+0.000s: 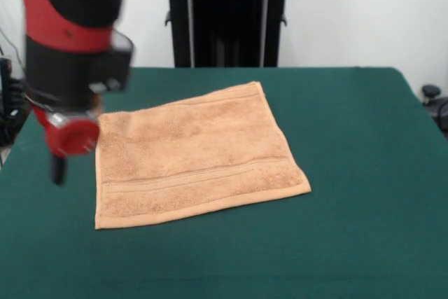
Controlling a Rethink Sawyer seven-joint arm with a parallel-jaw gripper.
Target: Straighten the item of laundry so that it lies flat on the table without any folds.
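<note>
The item of laundry (192, 155), a tan terry towel, lies spread out on the dark green table (350, 173), left of centre and turned slightly askew. A woven band runs along it near its front hem. No fold shows in it, and its four corners are all visible. The red and black arm comes down at the left. Its gripper (60, 170) hangs just beyond the towel's left edge, well above the table and blurred. Nothing can be seen in it, and it does not touch the towel.
The arm's bulky red and black body (73, 47) stands over the table's far left corner. A black pedestal (225, 26) rises behind the far edge. Dark equipment (434, 99) sits beyond the right edge.
</note>
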